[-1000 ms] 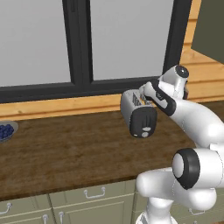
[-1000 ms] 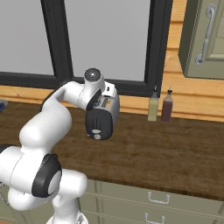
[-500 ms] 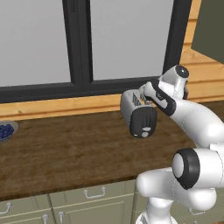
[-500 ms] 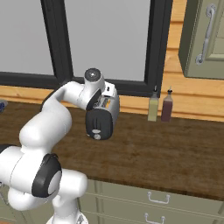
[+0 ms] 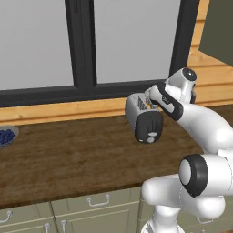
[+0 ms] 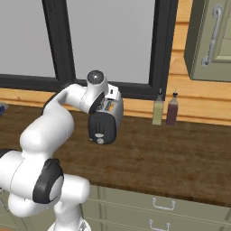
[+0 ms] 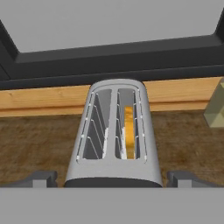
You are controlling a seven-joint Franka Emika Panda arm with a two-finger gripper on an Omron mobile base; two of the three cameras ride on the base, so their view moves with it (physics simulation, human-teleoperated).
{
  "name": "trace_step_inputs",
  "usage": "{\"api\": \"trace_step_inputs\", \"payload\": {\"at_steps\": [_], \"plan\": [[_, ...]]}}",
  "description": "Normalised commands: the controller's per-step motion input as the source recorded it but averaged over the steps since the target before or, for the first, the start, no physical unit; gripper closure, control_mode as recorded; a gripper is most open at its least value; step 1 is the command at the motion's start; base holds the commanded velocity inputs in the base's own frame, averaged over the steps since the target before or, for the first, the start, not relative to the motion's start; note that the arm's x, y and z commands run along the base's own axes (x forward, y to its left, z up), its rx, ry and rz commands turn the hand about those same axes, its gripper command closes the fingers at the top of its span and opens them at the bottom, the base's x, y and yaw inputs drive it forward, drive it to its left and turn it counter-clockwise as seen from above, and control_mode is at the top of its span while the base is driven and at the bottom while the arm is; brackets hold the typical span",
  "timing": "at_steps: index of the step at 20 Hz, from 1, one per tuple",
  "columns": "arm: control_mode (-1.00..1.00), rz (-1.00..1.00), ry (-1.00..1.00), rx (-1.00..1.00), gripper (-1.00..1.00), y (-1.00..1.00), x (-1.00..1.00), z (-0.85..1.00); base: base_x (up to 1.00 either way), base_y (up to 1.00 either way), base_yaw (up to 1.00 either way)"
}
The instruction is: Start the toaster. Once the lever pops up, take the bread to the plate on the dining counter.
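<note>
My hand hangs wide open and empty above the toaster; I see bread in its right slot.

One toaster, centre of hand view; two slots on top. One bread slice, in right-hand slot; left-hand slot empty. Two bottles right of centre in right base view: one pale olive bottle, one dark red-brown bottle, side by side. One bowl of blue berries at left edge of left base view. One cabinet door handle, upper right of right base view. Two drawer handles at bottom right of same view.
</note>
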Motion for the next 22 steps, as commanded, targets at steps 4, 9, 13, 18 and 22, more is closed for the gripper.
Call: {"api": "trace_step_inputs", "payload": {"at_steps": [4,9,13,18,22], "plan": [[-1.0,0.0,0.0,0.0,-1.0,0.0,0.0,0.0,0.0,0.0,0.0],[-1.0,0.0,0.0,0.0,-1.0,0.0,0.0,0.0,0.0,0.0,0.0],[-1.0,0.0,0.0,0.0,-1.0,0.0,0.0,0.0,0.0,0.0,0.0],[-1.0,0.0,0.0,0.0,-1.0,0.0,0.0,0.0,0.0,0.0,0.0],[-1.0,0.0,0.0,0.0,-1.0,0.0,0.0,0.0,0.0,0.0,0.0]]}}
